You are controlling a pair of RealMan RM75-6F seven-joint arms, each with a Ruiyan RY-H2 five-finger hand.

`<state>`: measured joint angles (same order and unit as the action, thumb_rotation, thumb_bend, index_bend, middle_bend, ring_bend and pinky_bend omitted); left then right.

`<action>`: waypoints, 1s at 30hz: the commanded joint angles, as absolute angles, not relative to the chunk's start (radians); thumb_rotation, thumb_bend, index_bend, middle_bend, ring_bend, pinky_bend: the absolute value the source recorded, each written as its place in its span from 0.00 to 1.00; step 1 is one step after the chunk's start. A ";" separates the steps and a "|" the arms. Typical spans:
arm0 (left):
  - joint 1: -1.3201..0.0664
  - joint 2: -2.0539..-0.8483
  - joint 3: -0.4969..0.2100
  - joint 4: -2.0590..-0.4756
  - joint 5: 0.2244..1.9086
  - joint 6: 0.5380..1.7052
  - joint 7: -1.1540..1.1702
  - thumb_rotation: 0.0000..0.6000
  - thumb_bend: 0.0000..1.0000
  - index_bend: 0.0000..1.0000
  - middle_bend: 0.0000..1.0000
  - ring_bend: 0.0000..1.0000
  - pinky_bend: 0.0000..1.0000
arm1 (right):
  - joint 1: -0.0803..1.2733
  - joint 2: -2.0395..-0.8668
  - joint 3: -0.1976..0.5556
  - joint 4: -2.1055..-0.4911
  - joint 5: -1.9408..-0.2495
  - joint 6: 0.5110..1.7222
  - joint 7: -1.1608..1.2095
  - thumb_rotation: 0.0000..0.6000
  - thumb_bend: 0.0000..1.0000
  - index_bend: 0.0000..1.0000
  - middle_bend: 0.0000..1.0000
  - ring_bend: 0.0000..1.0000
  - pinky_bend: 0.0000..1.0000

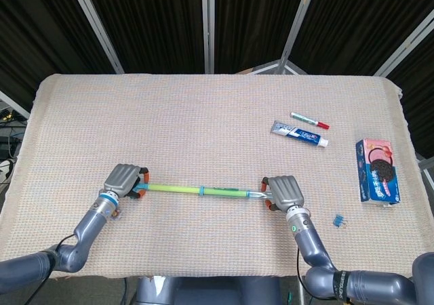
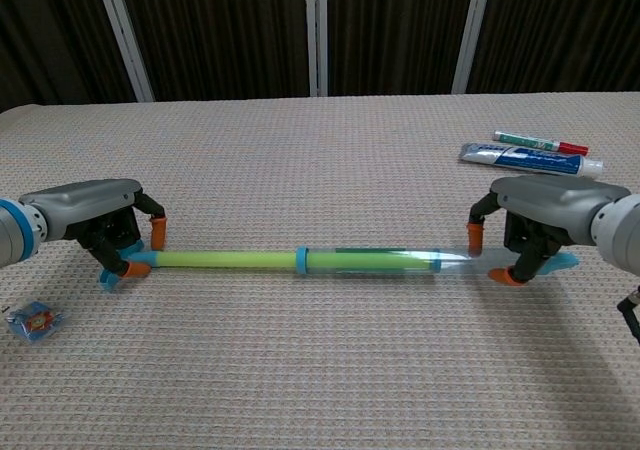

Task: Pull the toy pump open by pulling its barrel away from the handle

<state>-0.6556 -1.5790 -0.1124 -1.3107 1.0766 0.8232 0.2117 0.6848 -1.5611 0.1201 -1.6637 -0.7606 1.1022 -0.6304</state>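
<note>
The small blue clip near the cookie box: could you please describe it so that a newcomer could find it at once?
Start at the right edge of the table, where the pink and blue cookie box lies. Just nearer the robot and slightly left of that box, right of the right hand, sits the small blue clip. It is by far the tiniest item there, lying alone on the cloth.

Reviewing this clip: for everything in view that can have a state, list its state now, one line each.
Green and clear plastic toy pump: pulled open, lying flat on the table.
Left hand: grips the pump's blue handle end.
Right hand: grips the pump's clear barrel end.
Blue and white toothpaste tube: capped, lying flat.
Red-capped marker: capped, lying flat.
Pink and blue cookie box: lying flat.
</note>
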 commanded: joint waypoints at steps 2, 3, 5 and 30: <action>-0.656 -1.584 -0.113 -1.309 1.080 0.824 0.202 1.00 0.41 0.62 0.92 0.88 1.00 | 0.685 -1.559 0.120 -1.664 -0.760 1.102 -0.630 1.00 0.38 0.61 1.00 1.00 1.00; -0.656 -1.584 -0.112 -1.309 1.080 0.824 0.202 1.00 0.42 0.63 0.92 0.87 1.00 | 0.685 -1.559 0.121 -1.665 -0.760 1.102 -0.630 1.00 0.38 0.61 1.00 1.00 1.00; -0.657 -1.584 -0.112 -1.312 1.079 0.824 0.205 1.00 0.44 0.63 0.92 0.87 1.00 | 0.686 -1.558 0.121 -1.667 -0.759 1.101 -0.630 1.00 0.38 0.61 1.00 1.00 1.00; -0.649 -1.528 -0.113 -1.332 1.057 0.846 0.218 1.00 0.47 0.71 0.92 0.87 1.00 | 0.663 -1.435 0.139 -1.687 -0.817 1.123 -0.583 1.00 0.38 0.62 1.00 1.00 1.00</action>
